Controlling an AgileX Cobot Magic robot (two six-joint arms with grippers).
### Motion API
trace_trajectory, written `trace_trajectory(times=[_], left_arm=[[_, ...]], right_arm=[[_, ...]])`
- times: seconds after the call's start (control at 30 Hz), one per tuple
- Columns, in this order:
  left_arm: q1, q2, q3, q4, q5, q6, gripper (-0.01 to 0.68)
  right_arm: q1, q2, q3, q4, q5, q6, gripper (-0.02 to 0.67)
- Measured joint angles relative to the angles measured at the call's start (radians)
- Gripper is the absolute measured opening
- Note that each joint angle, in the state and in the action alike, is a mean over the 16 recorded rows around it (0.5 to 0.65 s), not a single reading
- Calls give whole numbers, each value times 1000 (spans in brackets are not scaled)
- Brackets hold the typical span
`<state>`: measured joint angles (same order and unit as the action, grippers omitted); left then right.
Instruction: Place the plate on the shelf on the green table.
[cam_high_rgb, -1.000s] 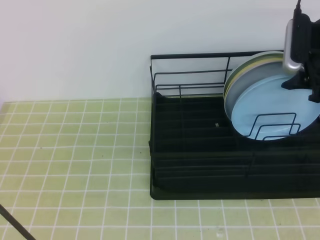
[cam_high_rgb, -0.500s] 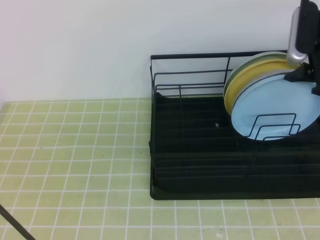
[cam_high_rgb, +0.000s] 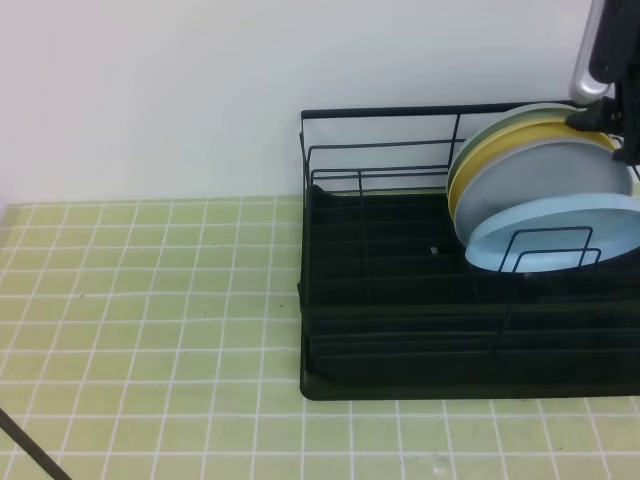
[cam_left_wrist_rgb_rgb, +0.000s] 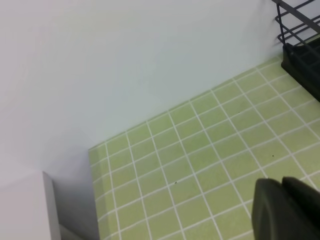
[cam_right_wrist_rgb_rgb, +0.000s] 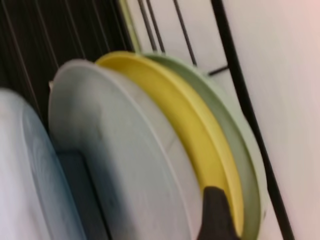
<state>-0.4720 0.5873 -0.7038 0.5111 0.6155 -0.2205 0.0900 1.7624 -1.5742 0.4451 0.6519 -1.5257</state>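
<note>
Leaning steeply forward in the shelf (cam_high_rgb: 400, 300) at far right, the plate (cam_high_rgb: 560, 232) looked light, stiff and slick, best pinched by its rim, though whether the right gripper (cam_high_rgb: 610, 105) was spread could not be told

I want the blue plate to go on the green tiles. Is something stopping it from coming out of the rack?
Yes. A wire divider loop stands right in front of the blue plate, and the grey-white plate leans just behind it. It likely must lift up first.
</note>
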Motion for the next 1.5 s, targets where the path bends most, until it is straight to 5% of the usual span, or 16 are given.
trace_trajectory(times=[0.83, 1.5], left_arm=[[0, -1, 0, -1, 17, -21, -1], [0, 0, 0, 40, 11, -22, -1]], right_arm=[[0, -75, 16, -18, 417, 15, 431], [17, -33, 95, -83, 113, 53, 419]])
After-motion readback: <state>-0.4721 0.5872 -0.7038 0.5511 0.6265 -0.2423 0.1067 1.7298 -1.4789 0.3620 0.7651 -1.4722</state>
